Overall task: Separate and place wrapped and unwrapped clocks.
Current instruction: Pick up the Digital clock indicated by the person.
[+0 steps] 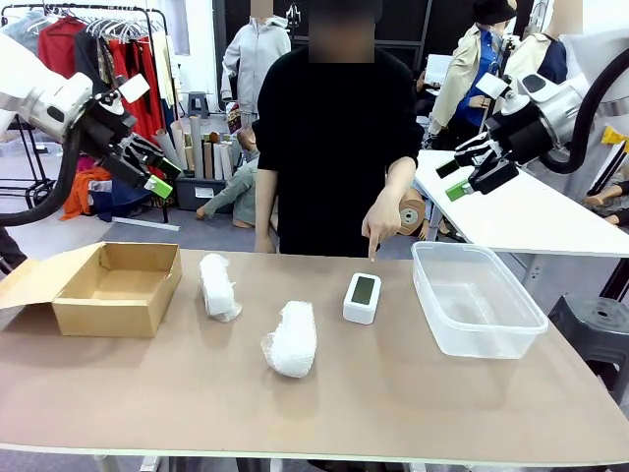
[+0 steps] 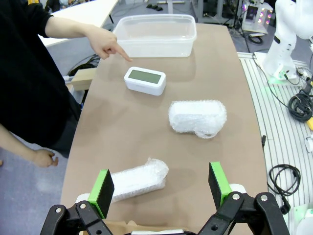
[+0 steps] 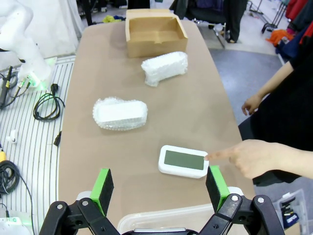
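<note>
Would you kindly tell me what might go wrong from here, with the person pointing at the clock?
1. The hand points close to the clock; the open right gripper, coming down for it, might strike the finger.
2. The far bundle and near bundle are in crinkly wrap, which may slip or crumple in the open left gripper.

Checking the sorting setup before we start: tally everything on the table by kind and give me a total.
wrapped clocks: 2
unwrapped clock: 1
cardboard box: 1
clear plastic tub: 1
Total: 5
</note>
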Robot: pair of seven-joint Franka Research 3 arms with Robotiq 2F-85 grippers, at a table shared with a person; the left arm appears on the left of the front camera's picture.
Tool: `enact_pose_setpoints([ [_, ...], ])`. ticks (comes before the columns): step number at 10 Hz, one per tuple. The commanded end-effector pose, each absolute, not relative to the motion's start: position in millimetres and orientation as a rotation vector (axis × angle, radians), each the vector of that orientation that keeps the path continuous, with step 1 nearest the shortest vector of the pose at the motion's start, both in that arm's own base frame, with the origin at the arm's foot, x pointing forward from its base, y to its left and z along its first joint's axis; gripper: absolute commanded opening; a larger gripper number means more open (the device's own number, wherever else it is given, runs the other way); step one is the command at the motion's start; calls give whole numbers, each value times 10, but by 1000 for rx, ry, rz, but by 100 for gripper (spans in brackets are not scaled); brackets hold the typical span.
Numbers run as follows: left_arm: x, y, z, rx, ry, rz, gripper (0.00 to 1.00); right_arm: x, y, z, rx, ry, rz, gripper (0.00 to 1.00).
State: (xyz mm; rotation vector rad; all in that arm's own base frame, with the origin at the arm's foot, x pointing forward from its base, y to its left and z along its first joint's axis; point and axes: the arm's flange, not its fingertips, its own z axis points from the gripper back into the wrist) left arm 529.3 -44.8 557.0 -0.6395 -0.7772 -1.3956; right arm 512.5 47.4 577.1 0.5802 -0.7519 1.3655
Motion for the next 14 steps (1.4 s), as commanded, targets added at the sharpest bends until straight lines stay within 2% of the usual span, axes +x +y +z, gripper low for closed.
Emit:
enact_pose_setpoints([
  [1, 5286, -443, 5590, -637, -782, -1395, 100, 5126, 471, 5776, 579, -752, 1365, 100],
  [14, 5286, -443, 5590, -637, -782, -1395, 100, 5125, 474, 5772, 580, -752, 1366, 100],
])
